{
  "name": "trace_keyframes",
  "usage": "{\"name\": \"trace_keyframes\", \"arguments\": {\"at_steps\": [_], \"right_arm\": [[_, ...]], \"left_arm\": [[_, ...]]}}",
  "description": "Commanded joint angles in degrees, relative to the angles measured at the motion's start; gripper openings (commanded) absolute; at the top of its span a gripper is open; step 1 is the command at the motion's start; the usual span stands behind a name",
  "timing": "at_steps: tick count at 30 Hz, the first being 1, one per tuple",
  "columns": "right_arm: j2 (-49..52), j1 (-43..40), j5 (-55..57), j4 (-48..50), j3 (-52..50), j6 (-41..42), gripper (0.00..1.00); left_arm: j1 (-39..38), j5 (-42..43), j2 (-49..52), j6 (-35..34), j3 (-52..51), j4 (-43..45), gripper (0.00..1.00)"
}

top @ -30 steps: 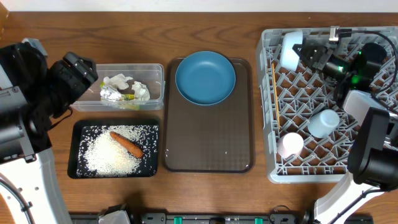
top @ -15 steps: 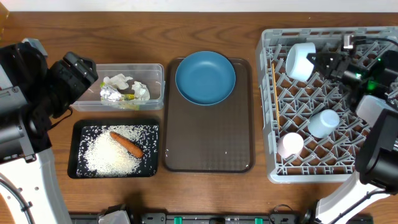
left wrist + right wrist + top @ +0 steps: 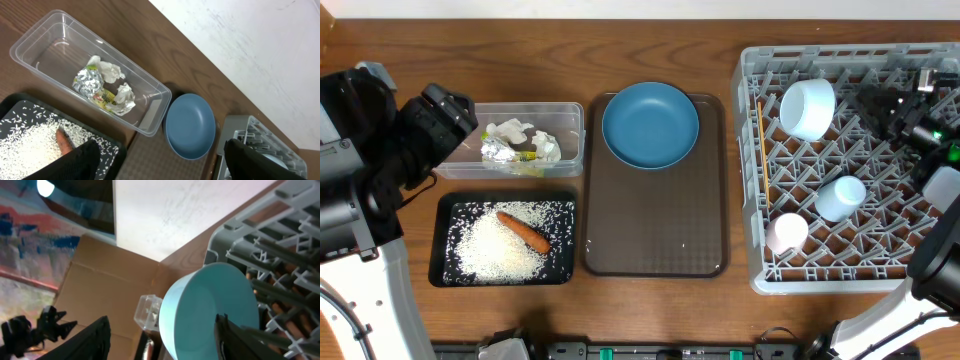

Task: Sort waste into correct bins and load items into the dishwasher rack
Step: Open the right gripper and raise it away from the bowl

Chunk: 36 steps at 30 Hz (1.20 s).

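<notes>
The white bowl with a light blue inside [image 3: 807, 108] is seen tilted on its side among the pegs at the far left corner of the large grey plastic dishwasher rack [image 3: 750, 200]. The right gripper [image 3: 161, 322] is held near it with fingers spread and nothing between them. A light blue cup [image 3: 841, 197], a pale pink cup [image 3: 786, 233] and thin wooden chopsticks [image 3: 761, 150] are also held in the rack. The left gripper [image 3: 161, 150] is parted wide above the clear plastic tub [image 3: 150, 90]. The blue round plate [image 3: 650, 124] is left on the brown serving tray [image 3: 655, 230].
</notes>
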Motion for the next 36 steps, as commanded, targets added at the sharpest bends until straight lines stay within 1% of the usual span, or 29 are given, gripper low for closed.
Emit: {"name": "trace_keyframes", "arguments": {"at_steps": [1, 3, 5, 8, 11, 18, 23, 25, 28, 30, 32, 36], "right_arm": [[0.5, -1.3, -2.3, 3.3, -0.1, 3.5, 0.6], [0.5, -1.3, -3.4, 9.2, -0.1, 8.3, 0.58], [0.5, -1.3, -3.3, 16.7, -0.1, 14.8, 0.5], [0.5, -1.1, -3.0, 33.1, 0.3, 27.9, 0.4], [0.5, -0.2, -3.1, 45.7, 2.5, 38.3, 0.37], [0.5, 3.6, -2.4, 45.8, 9.4, 46.1, 0.36], [0.5, 6.1, -1.6, 38.5, 14.9, 45.2, 0.36], [0.5, 7.1, -0.2, 33.7, 17.3, 43.6, 0.36], [0.5, 8.4, 3.0, 22.7, 20.8, 39.6, 0.36], [0.5, 9.2, 5.6, 14.1, 22.9, 35.5, 0.36], [0.5, 10.2, 8.5, 4.5, 25.0, 29.7, 0.35], [0.5, 12.3, 11.1, -9.3, 28.8, 14.0, 0.37]], "left_arm": [[0.2, -0.5, -0.1, 0.8, 0.3, -0.1, 0.82], [0.2, -0.5, -0.1, 0.8, 0.3, -0.1, 0.82], [0.2, -0.5, -0.1, 0.8, 0.3, -0.1, 0.82], [0.3, -0.5, -0.1, 0.8, 0.3, -0.1, 0.82], [0.2, -0.5, -0.1, 0.8, 0.3, -0.1, 0.82], [0.2, -0.5, -0.1, 0.8, 0.3, -0.1, 0.82], [0.2, -0.5, -0.1, 0.8, 0.3, -0.1, 0.82], [0.2, -0.5, -0.1, 0.8, 0.3, -0.1, 0.82], [0.2, -0.5, -0.1, 0.8, 0.3, -0.1, 0.82], [0.2, -0.5, -0.1, 0.8, 0.3, -0.1, 0.82], [0.2, -0.5, -0.1, 0.8, 0.3, -0.1, 0.82], [0.2, -0.5, -0.1, 0.8, 0.3, -0.1, 0.82]]}}
